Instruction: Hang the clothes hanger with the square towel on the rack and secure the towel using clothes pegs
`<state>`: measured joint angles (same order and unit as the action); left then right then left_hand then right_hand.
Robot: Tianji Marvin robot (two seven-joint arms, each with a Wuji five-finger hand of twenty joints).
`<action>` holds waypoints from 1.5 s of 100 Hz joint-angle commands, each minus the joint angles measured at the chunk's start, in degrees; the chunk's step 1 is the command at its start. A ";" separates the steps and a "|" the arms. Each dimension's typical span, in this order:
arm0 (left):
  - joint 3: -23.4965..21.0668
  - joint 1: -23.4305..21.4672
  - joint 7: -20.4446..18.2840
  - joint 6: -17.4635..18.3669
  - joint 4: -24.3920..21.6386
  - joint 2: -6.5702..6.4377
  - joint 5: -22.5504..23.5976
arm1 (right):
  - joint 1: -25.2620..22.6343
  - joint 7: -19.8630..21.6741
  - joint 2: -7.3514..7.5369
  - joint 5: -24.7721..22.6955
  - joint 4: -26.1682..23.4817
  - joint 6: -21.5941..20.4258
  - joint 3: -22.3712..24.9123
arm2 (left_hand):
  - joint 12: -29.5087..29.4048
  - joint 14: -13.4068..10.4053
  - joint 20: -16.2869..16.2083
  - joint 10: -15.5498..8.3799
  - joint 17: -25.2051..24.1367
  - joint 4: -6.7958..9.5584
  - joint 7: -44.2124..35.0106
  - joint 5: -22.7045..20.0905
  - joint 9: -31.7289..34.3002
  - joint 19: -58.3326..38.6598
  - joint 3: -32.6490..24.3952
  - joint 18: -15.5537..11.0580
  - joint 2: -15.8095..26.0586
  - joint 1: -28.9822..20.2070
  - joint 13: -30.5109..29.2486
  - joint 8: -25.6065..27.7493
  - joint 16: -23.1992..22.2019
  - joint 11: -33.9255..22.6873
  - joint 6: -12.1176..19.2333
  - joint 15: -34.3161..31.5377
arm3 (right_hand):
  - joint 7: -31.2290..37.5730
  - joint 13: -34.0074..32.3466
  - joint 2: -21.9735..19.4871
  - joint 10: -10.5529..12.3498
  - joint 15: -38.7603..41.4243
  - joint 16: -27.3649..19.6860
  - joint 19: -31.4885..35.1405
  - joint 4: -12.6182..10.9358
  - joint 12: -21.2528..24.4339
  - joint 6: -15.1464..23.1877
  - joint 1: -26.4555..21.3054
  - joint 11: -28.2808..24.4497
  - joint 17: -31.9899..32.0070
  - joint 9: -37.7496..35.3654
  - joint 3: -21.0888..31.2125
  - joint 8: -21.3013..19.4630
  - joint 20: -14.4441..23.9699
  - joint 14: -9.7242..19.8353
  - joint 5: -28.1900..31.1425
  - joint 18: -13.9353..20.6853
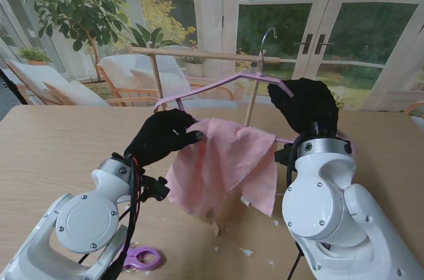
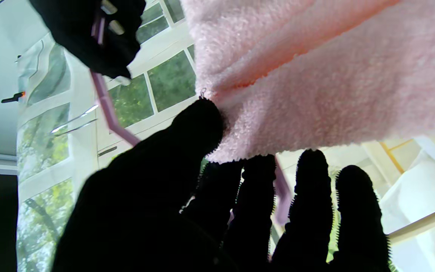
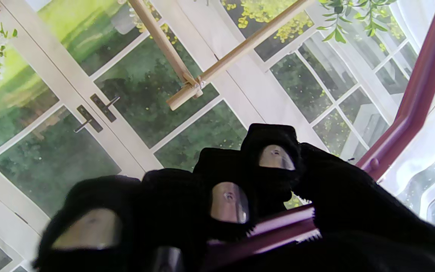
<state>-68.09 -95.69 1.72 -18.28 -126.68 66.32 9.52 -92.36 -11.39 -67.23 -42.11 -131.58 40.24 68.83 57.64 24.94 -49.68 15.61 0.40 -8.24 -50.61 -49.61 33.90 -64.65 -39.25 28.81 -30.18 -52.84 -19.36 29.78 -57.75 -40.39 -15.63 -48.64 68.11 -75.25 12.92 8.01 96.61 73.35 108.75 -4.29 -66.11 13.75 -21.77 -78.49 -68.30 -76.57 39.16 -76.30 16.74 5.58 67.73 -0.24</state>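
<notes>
Items counted: one hanger [image 1: 225,85], one towel [image 1: 225,164], one peg [image 1: 142,258], one rack [image 1: 199,55]. Right hand [image 1: 306,104] grips the hanger. Left hand [image 1: 162,136] pinches the towel.

The towel [image 1: 225,161] is soft pink. The hanger [image 1: 218,85] is light purple with a silver hook. The rack [image 1: 199,54] is pale wood. Both hands [image 1: 165,136] wear black gloves. The peg [image 1: 142,258] at 7 o'clock is purple. The table [image 1: 53,141] is light wood.

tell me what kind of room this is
Probably a lab or studio: the glazed doors, garden, leafy potted tree and cushioned lounge chairs are only printed on a hanging backdrop, and work happens on a wooden table.
</notes>
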 commanded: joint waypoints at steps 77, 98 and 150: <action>5.98 10.15 -2.56 -5.67 -2.86 0.64 -2.64 | -0.12 -5.92 -5.70 30.79 -0.56 3.24 2.38 | -4.10 1.80 -4.74 -2.78 16.06 0.02 6.27 -3.62 28.13 -10.08 0.22 8.22 -0.17 -3.74 -26.41 -2.85 -1.58 -18.03 3.03 -14.42 | 1.26 0.06 -1.69 -7.27 9.44 2.24 11.23 -1.34 0.88 -7.63 -2.71 -4.26 -3.31 -4.48 0.18 -1.16 59.76 -0.76 2.45 5.25; 5.60 9.79 -4.06 -7.15 -2.15 -0.30 5.38 | -0.31 -6.81 -6.33 33.09 -2.70 4.16 2.88 | -6.71 -0.29 -5.57 -5.25 17.88 -0.51 -1.98 0.40 27.25 -10.68 -3.17 7.46 -3.14 0.15 -27.35 -0.91 0.00 -21.03 -0.95 -15.66 | 1.27 0.07 -1.86 -7.28 9.48 2.17 11.23 -1.15 1.07 -7.65 -2.90 -4.40 -3.31 -4.42 0.00 -1.08 59.84 -0.77 2.42 4.91; 2.22 7.16 -7.37 -7.15 1.64 -1.78 11.17 | 0.95 -6.93 -6.03 29.40 -3.99 4.00 2.19 | -6.98 -3.07 -6.43 -9.38 17.19 -2.02 -16.90 6.99 23.78 -11.32 -4.85 5.64 -6.98 3.57 -25.85 1.49 -1.10 -32.70 -1.20 -19.88 | 1.30 0.07 -1.92 -7.08 9.49 2.16 11.23 -1.16 1.35 -7.61 -2.94 -4.53 -3.33 -4.49 -0.10 -1.03 59.92 -0.62 2.39 5.05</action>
<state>-65.60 -87.14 -4.80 -25.95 -126.21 64.91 20.98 -91.37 -18.97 -72.95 -12.40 -134.40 44.33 70.96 50.33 22.85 -54.60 12.57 18.41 -9.01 -64.08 -44.57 57.85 -73.82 -43.12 35.37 -35.38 -49.55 -46.29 29.93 -58.33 -71.18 -13.77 -67.53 67.96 -75.25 12.93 5.94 97.20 73.38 109.31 -4.29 -65.52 11.04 -23.86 -78.54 -68.31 -76.57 38.62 -76.29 16.75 3.72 67.75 -2.33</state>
